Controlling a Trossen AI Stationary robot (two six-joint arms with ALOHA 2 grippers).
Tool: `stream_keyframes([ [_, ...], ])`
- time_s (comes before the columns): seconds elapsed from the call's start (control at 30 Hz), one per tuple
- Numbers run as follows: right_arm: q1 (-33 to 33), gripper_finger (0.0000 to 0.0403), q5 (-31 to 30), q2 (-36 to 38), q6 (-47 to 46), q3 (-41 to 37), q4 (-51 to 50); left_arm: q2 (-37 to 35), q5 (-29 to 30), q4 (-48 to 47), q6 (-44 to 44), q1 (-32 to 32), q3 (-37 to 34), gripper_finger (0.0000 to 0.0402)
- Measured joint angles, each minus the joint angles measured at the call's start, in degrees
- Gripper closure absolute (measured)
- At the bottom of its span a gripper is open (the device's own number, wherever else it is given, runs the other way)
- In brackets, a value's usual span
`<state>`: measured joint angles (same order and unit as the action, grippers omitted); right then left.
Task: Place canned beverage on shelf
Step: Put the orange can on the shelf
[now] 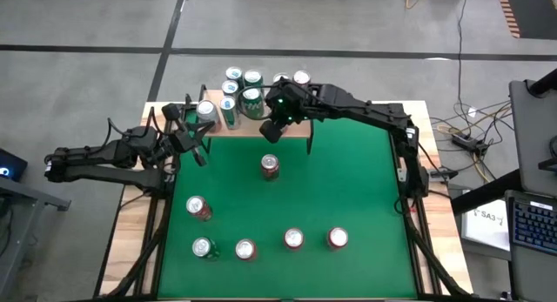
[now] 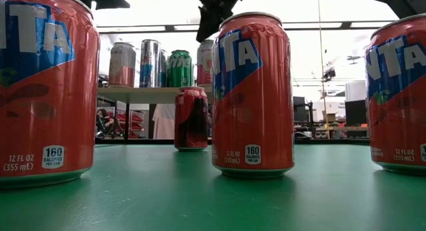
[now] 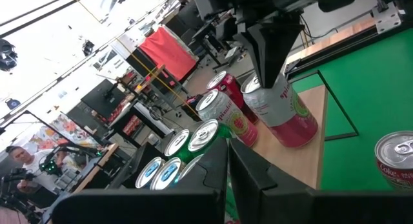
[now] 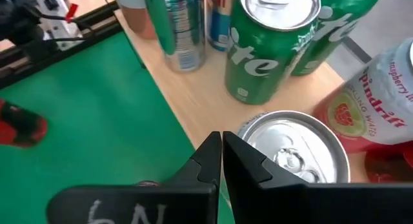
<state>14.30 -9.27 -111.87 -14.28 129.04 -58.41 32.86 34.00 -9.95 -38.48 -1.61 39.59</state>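
Nearest you on the green desk [image 1: 348, 189], four cans stand in a loose row: a green-sided one [image 1: 204, 247], then three red ones [image 1: 245, 249], [image 1: 293, 239], [image 1: 338, 238]. A little further in, a fifth red can [image 1: 198, 207] stands toward the left, and a sixth [image 1: 270, 166] stands alone near the middle, just short of the shelf [image 1: 300, 128]. By my reading, those six are what you have left to move.

The shelf at the far edge already carries a cluster of cans, among them two green Sprite cans [image 4: 268, 46], a blue-and-silver one [image 4: 175, 24] and a pink-and-white raspberry seltzer [image 3: 284, 108]. So the job looks well underway but far from finished.

The right end effector [image 1: 271, 130] hangs over the front edge of the shelf, its fingers [image 4: 222, 156] pressed together and empty, directly above a silver can top [image 4: 293, 150] that sits at the shelf's near edge. I take that can as already set down, so you would next turn to one of the cans on the desk; the lone one in the middle is closest.

The left end effector [image 1: 197, 151] waits at the left end of the shelf, near the silver can [image 1: 206, 110] there, its fingers [image 3: 258, 179] also together and holding nothing.
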Motion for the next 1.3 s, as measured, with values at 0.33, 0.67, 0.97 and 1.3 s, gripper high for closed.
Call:
stream_keyframes([
  [0.33, 0.4, 0.0394, -4.2, 0.0, 0.5, -1.7, 0.4, 0.0, 0.0, 0.0, 0.0, 0.0, 0.0, 0.0402],
  [0.67, 0.1, 0.0394, -4.6, 0.7, 1.5, -0.5, -1.3, 0.0, 0.0, 0.0, 0.0, 0.0, 0.0, 0.0402],
  [0.97, -0.4, 0.0394, -4.3, 2.8, 0.8, 0.4, -6.4, 0.0, 0.0, 0.0, 0.0, 0.0, 0.0, 0.0402],
  [1.3, 1.9, 0.0394, -15.2, 2.6, 4.3, -0.1, 0.9, 0.0, 0.0, 0.6, 0.0, 0.0, 0.0, 0.0402],
])
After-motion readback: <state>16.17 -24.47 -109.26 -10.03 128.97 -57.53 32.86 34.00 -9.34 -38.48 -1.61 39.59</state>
